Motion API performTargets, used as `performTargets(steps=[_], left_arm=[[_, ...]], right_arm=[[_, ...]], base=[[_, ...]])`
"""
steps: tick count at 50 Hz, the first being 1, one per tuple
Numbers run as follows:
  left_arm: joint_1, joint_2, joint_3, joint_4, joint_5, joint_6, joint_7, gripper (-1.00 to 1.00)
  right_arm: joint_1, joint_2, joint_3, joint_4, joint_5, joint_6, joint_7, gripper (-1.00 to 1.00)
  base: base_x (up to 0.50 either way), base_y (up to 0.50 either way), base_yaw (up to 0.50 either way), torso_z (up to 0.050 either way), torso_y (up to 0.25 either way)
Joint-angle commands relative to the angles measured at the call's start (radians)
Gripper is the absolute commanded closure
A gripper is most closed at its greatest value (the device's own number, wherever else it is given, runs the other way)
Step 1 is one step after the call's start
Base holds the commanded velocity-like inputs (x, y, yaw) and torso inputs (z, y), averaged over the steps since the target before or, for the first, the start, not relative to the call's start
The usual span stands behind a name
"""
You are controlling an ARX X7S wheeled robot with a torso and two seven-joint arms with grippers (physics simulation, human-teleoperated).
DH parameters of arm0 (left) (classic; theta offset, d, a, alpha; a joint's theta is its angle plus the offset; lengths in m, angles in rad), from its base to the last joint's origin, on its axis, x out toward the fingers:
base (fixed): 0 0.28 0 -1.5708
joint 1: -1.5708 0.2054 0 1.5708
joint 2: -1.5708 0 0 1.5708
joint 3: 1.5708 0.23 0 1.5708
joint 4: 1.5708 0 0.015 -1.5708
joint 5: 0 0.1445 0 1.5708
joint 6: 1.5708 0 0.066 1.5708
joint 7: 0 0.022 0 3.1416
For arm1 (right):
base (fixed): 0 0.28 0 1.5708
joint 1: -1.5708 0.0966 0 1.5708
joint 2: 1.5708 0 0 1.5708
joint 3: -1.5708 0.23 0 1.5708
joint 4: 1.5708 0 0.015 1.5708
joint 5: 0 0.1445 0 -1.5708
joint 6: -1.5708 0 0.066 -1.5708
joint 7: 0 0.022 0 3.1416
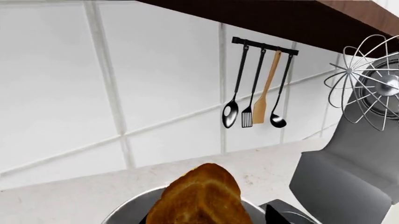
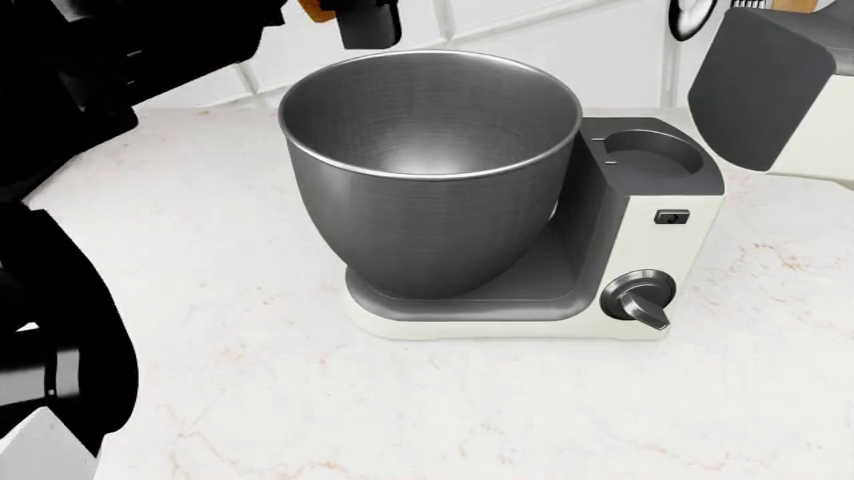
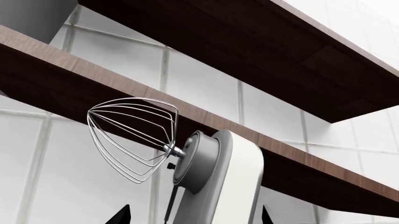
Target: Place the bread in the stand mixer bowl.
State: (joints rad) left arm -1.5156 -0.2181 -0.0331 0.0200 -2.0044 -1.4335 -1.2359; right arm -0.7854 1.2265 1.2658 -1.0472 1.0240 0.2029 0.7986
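Note:
The bread (image 1: 203, 198), a small golden-brown loaf, fills the near part of the left wrist view, with the bright rim of the stand mixer bowl (image 1: 121, 211) just beneath it. In the head view the dark grey steel bowl (image 2: 427, 170) sits on the white mixer base. My left gripper (image 2: 363, 22) hangs above the bowl's far left rim, shut on the bread (image 2: 315, 8), of which only an orange edge shows. In its own view the left gripper (image 1: 203, 220) is mostly hidden by the loaf. My right gripper (image 3: 194, 219) is open and empty, with only its dark fingertips (image 3: 121, 217) showing.
The mixer's tilted-up head (image 2: 767, 85) and wire whisk (image 1: 367, 84) stand right of the bowl. The base has a dial (image 2: 641, 300). A rack of utensils (image 1: 259, 88) hangs on the tiled wall. Wooden shelves (image 3: 262, 60) run above.

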Motion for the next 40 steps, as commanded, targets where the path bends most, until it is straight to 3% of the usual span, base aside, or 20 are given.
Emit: performTargets(steps=[1, 27, 28, 40], left_arm=[[0.031, 0.008, 0.083, -0.043, -0.070, 0.035, -0.070, 1.00], [0.057, -0.006, 0.149, -0.031, -0.007, 0.039, -0.016, 1.00], [0.056, -0.005, 0.150, -0.028, -0.006, 0.039, -0.013, -1.00], [0.050, -0.011, 0.159, -0.011, -0.015, 0.051, 0.016, -1.00]], right_arm=[[0.000, -0.036, 0.016, 0.000, -0.028, -0.018, -0.038, -1.00], [0.000, -0.069, 0.017, 0.000, -0.036, -0.023, -0.060, -1.00], [0.000, -0.068, 0.018, 0.000, -0.035, -0.023, -0.059, -1.00], [0.000, -0.074, 0.020, 0.000, -0.035, -0.021, -0.065, -1.00]], base=[[0.00, 0.00, 0.00, 0.000, 0.000], [0.00, 0.00, 0.00, 0.000, 0.001], [0.00, 0.00, 0.00, 0.000, 0.000], [0.00, 0.00, 0.00, 0.000, 0.000]])
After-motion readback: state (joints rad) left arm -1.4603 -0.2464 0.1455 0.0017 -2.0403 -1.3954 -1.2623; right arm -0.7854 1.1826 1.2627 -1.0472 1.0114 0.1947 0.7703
